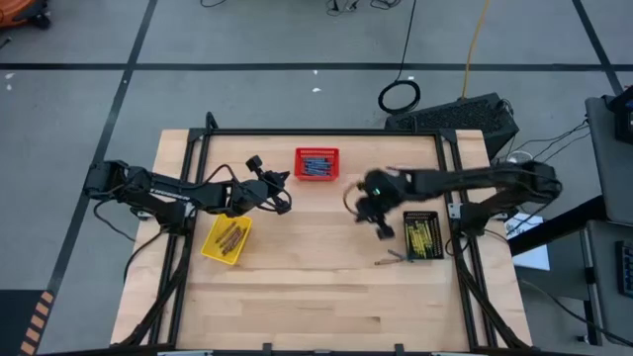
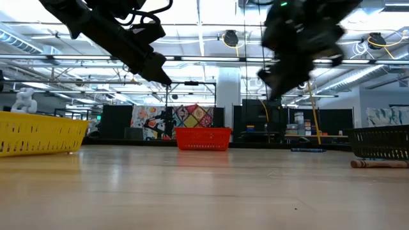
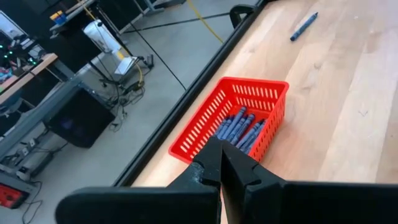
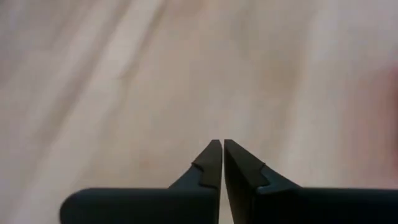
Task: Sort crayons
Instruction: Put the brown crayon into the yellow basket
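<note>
A red basket (image 1: 316, 164) at the table's far edge holds several blue crayons (image 3: 239, 129). A yellow basket (image 1: 226, 239) holds brown crayons. A black basket (image 1: 422, 235) holds yellow-green crayons. A brown crayon (image 1: 393, 259) lies on the table near the black basket and also shows in the low view (image 2: 378, 164). A blue crayon (image 3: 303, 26) lies loose on the table to the right of the red basket. My left gripper (image 1: 284, 205) is shut and empty, above the table between the yellow and red baskets. My right gripper (image 1: 382, 227) is shut and empty, left of the black basket.
The table (image 1: 297, 297) is bare wood along its near half. A black frame rail (image 3: 205, 93) runs along the far edge behind the red basket. Both arms hang clear above the tabletop in the low view.
</note>
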